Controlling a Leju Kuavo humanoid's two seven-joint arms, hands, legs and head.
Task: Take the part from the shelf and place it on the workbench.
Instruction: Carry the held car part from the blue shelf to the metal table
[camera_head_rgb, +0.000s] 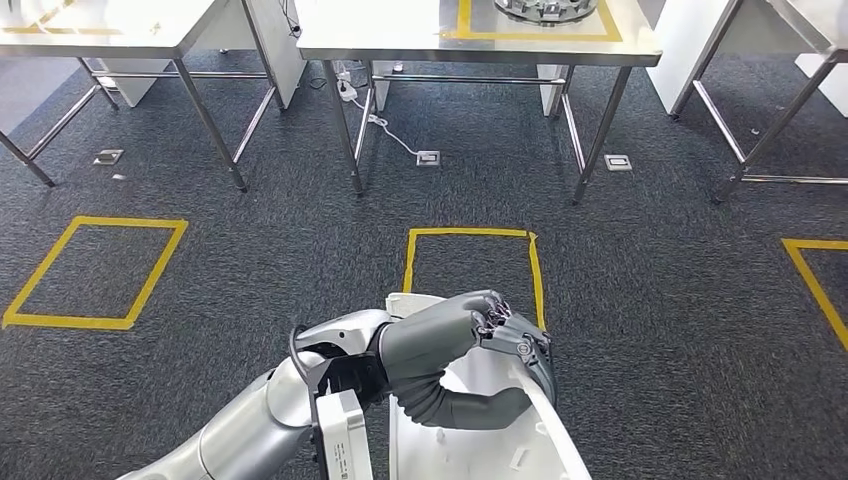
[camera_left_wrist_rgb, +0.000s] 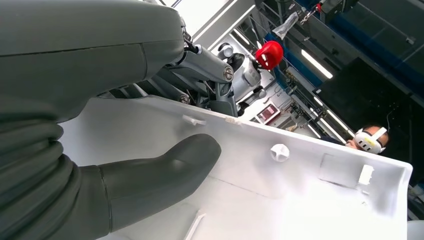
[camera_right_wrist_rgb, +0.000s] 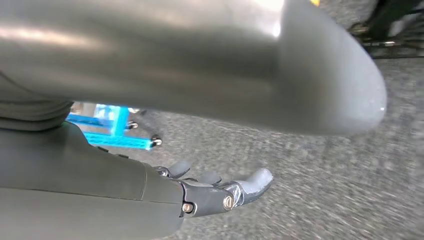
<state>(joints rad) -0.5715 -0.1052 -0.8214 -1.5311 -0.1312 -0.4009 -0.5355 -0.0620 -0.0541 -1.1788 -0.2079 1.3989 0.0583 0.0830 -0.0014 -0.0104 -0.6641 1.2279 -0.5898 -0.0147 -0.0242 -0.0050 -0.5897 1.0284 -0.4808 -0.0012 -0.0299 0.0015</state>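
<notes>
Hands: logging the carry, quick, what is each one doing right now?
Left hand: holds the large white moulded plastic part, thumb pressed on its inner face.
Right hand: open, empty, above grey carpet.

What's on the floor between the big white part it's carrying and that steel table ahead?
Head view: dark carpet with a yellow tape square lies between the white plastic part and the steel table.

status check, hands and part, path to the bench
Left hand grips the white part by its edge. Right hand open, empty. Bench ahead, carpet between looks clear.
</notes>
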